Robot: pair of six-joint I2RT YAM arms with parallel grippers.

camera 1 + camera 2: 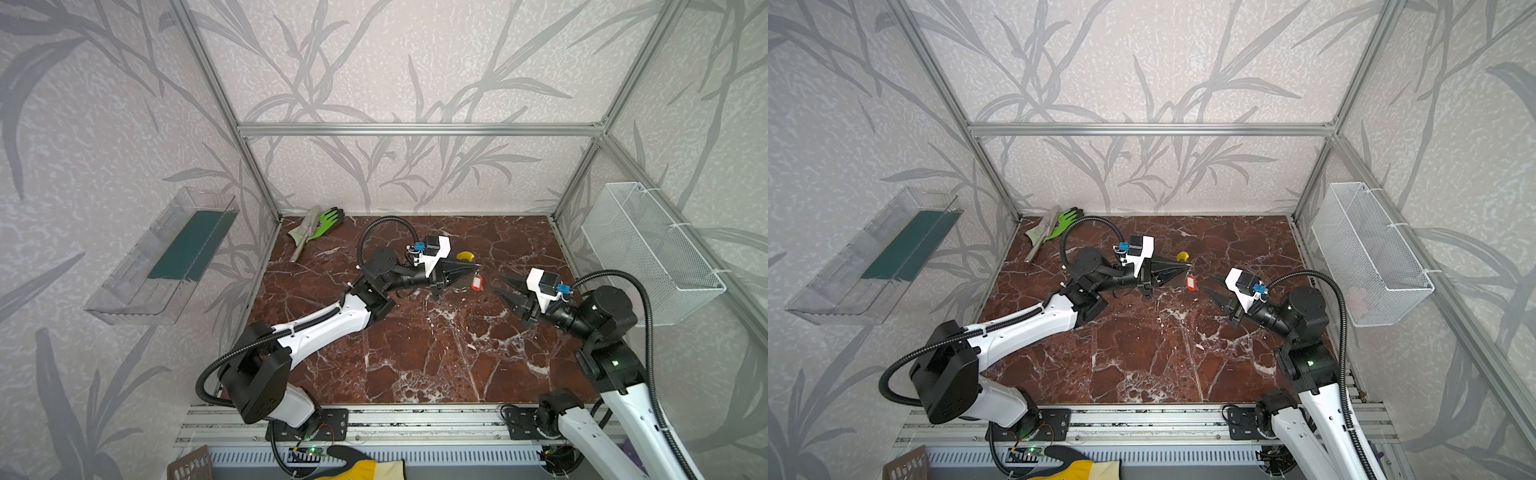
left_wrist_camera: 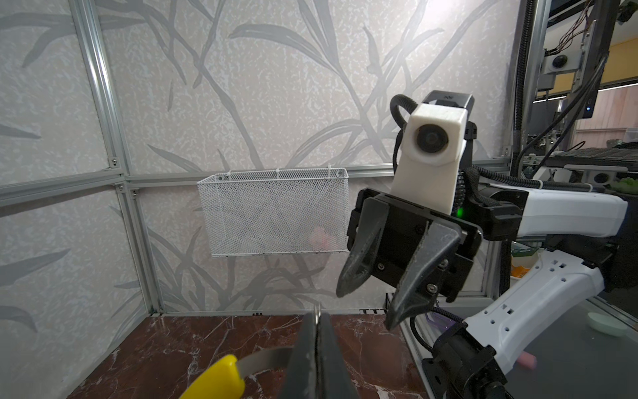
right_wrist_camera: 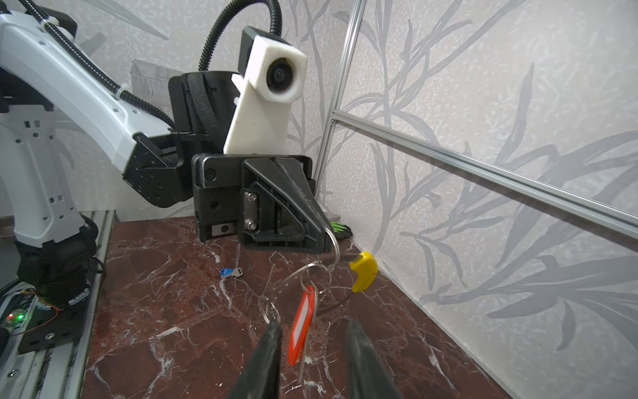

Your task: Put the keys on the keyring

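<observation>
My left gripper (image 1: 473, 270) (image 2: 317, 316) is shut on the keyring (image 2: 266, 359), a thin grey hoop held above the marble table. The hoop's yellow arc (image 1: 466, 256) (image 3: 364, 271) sticks out past the jaws. In the right wrist view, the red-headed key (image 3: 303, 328) (image 1: 1190, 283) dangles under the hoop on small split rings. My right gripper (image 3: 312, 326) (image 1: 498, 284) is open. Its fingers are still short of the red head, to the right of it. The blue-headed key (image 3: 229, 273) lies flat on the table under the left gripper.
A green glove and a metal tool (image 1: 320, 226) lie at the back left corner. A white mesh basket (image 1: 648, 249) hangs on the right wall and a clear tray (image 1: 166, 257) on the left wall. A yellow glove (image 1: 361, 467) shows at the front edge.
</observation>
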